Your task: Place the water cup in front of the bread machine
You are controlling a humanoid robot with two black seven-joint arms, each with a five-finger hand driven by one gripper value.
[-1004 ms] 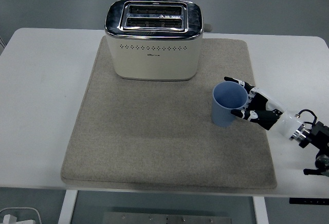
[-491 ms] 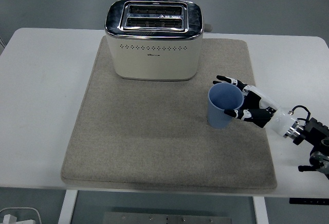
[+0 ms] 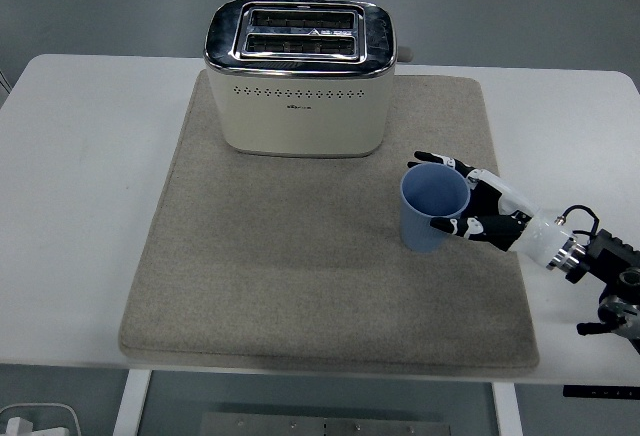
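A blue water cup (image 3: 430,208) stands upright on the grey mat (image 3: 300,266), to the right of and in front of the cream bread machine (image 3: 300,78) at the mat's back. My right hand (image 3: 478,206) comes in from the right edge and is curled around the cup's right side, with fingers at the rim and at the lower wall. The left arm is out of view.
The mat covers most of the white table (image 3: 80,176). The bread machine has two open slots on top and a lever on its right side (image 3: 404,54). The right forearm (image 3: 590,261) lies over the table's right front corner.
My right hand has carried the cup a little to the left across the mat, still holding it upright.
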